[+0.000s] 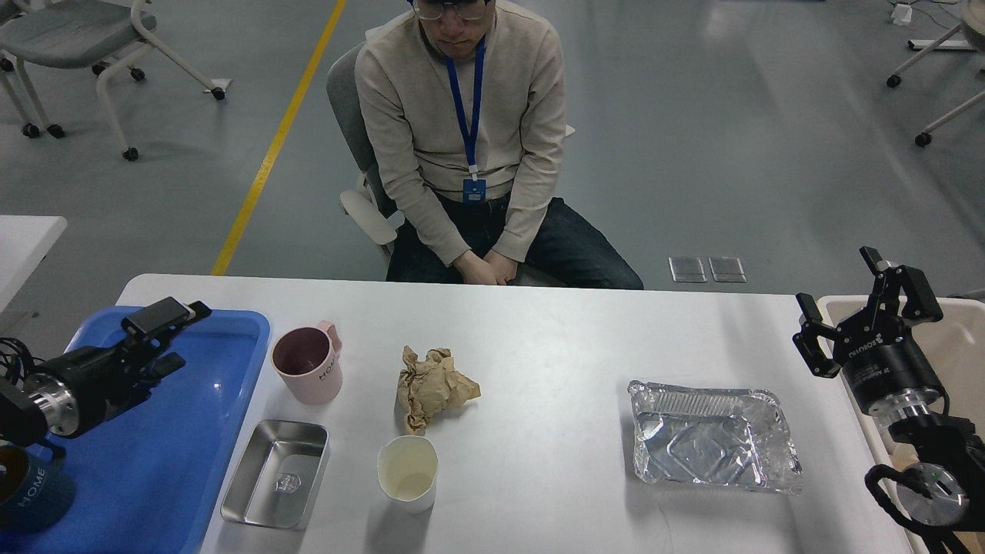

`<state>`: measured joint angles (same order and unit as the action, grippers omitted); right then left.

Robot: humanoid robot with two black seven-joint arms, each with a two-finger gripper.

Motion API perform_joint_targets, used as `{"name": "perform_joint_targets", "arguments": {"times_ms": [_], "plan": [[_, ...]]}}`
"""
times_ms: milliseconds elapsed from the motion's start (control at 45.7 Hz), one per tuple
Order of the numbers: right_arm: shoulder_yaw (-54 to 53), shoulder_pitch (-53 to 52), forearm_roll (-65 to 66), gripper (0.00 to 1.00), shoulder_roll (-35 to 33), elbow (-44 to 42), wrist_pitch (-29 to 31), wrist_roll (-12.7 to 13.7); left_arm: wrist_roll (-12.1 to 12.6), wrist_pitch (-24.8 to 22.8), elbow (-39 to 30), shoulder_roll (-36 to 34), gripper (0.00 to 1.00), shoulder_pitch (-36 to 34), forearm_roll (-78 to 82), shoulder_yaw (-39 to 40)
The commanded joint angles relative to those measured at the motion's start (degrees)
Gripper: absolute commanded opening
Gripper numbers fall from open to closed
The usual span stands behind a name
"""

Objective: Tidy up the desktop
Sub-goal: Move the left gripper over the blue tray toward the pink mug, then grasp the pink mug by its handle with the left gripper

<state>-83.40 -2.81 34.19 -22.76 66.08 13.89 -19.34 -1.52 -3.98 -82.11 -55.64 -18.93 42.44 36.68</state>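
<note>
My left gripper (165,327) hangs over the blue tray (223,400) at the table's left edge, its fingers apart and holding nothing. My right gripper (866,304) is raised past the right edge of the table, above the beige bin (962,338), its fingers spread wide and likewise empty. Between them lies the desktop (539,346), the big white tabletop that fills the lower half of my view, and it is far from tidy. Just beside the tray's right rim stands a pink mug (308,365), upright, handle turned to the far side. Nearer the front edge, also close to the tray, lies a small steel dish (277,473), empty. Near the middle of the table sits a crumpled ball of brown paper (431,387), and just in front of it a white paper cup (408,473), upright and apparently empty. Well apart from these, toward the right edge, lies a crinkled foil container (712,438). In the tray's near left corner I can see part of a dark blue cup (27,492), so I judge one item is already put away. Five things are left on the table: by my guess the mug and dish belong in the tray, the paper, cup and foil in the bin. A man (462,138) sits at the far edge, hands clasped, off the table.
</note>
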Motion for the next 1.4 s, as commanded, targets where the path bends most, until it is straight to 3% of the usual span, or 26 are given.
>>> {"name": "perform_joint_targets", "arguments": {"times_ms": [0,504,920,1008,1139,1380], "plan": [[-0.3,0.4,0.0,1.0,0.0,0.1,0.0,-0.1,3.0,0.2,0.2,1.2,0.96,-1.6,0.3,-1.0],[-0.5,1.1,0.0,1.0,-0.4,0.1,0.0,-0.1,3.2,-2.1,11.4,9.0,0.96,-10.5,1.7,-9.9],[-1.4,2.3,0.0,1.0,-0.4,0.5,0.1,-0.2,3.3,-3.0,18.7,15.6,0.95,-13.3,1.9,-14.8],[-1.5,2.3,0.0,1.0,-0.4,0.5,0.1,-0.2,3.6,-2.7,19.1,17.4,0.91,-13.1,1.9,-14.9],[-1.5,2.2,0.0,1.0,-0.4,0.5,0.1,-0.2,4.2,-2.6,20.1,17.8,0.75,-13.1,1.9,-14.9],[-1.5,2.2,0.0,1.0,-0.4,0.4,0.1,-0.2,5.7,-2.7,20.3,17.8,0.66,-13.0,1.5,-14.9]]}}
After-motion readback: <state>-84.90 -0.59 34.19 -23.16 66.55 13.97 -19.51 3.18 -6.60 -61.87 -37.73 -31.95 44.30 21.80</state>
